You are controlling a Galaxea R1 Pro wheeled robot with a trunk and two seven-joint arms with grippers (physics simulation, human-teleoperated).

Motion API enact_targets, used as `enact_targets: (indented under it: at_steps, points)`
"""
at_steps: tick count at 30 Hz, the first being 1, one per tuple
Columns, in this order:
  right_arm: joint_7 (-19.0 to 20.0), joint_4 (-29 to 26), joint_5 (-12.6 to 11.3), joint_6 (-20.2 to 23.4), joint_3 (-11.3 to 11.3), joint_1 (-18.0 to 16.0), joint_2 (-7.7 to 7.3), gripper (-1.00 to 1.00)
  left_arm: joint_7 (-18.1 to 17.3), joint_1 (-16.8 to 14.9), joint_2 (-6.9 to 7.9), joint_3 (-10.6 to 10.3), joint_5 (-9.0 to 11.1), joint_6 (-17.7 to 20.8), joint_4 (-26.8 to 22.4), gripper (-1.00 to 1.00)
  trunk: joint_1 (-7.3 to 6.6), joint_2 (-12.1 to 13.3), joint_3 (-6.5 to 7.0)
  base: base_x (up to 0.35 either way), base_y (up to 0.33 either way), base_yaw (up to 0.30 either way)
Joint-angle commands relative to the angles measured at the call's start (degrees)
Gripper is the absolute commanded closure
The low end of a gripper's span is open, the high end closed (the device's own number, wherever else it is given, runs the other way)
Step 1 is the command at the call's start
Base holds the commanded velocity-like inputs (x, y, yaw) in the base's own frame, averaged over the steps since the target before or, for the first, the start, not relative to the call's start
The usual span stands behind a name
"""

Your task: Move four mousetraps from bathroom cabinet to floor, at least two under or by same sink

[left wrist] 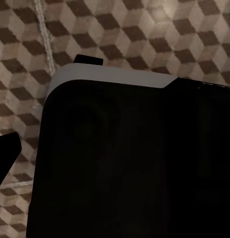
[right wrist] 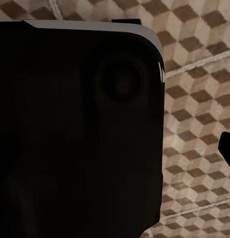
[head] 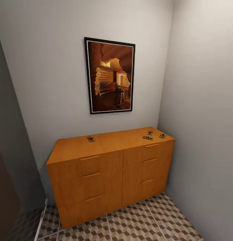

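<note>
Soft, even light w/ faint shadows (wrist views dim, slightly blurry), no glare.

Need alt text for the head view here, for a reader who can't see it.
A low orange-brown wooden cabinet stands in a corner against a grey wall, with four small mousetraps on top: one toward the left, three clustered at the right end. A framed picture hangs above it, and cube-patterned floor tiles lie in front.
</note>
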Motion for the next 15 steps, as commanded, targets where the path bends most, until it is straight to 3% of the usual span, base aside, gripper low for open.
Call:
enact_targets:
  at_steps: [1,10,15]
  points:
    - [-0.05,0.0,-0.21,-0.06,0.07,-0.01,0.0,-1.0,0.01,0.01,-0.02,0.09,0.34,-0.11,-0.03,-1.0,0.0,-0.02,-0.04,0.0,0.0,-0.092]
    - [-0.05,0.0,-0.21,0.01,0.07,-0.01,0.0,-1.0,-0.02,0.01,-0.08,0.08,0.32,-0.11,-0.03,-1.0,0.0,-0.02,-0.04,0.01,0.0,-0.038]
    - [-0.05,0.0,-0.21,0.01,0.07,-0.01,-0.04,-1.0,-0.06,0.01,-0.08,0.07,0.31,-0.11,-0.03,-1.0,0.0,-0.02,-0.04,0.143,-0.011,-0.009]
